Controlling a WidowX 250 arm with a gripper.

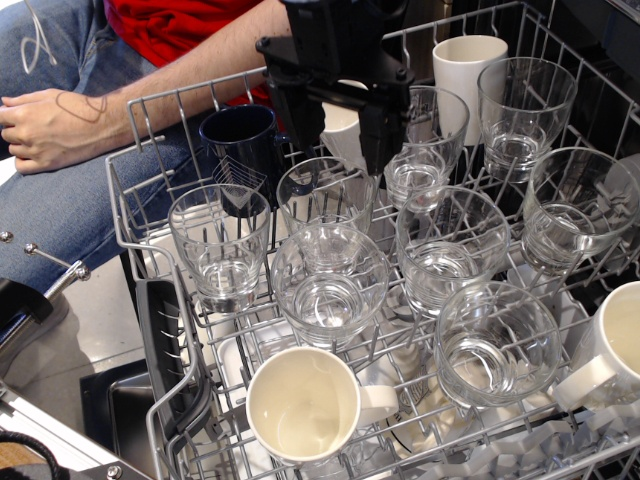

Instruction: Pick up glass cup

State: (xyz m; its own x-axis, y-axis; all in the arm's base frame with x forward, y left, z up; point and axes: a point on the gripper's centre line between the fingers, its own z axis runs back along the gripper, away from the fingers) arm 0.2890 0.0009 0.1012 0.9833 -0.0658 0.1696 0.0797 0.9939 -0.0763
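Several clear glass cups stand upright in a wire dish rack (135, 215). One glass cup (325, 205) stands just below my black gripper (337, 145). The gripper is open, with one finger (304, 130) over the cup's left rim and the other finger (378, 135) to its right. Another glass cup (428, 140) stands right of the gripper, and a third glass cup (220, 245) stands at the front left. The gripper holds nothing.
A dark blue mug (240, 145) sits left of the gripper. White mugs stand at the back (468, 60), the front (300, 405) and the right edge (620, 345). A person's arm (90, 110) rests beside the rack's left back corner.
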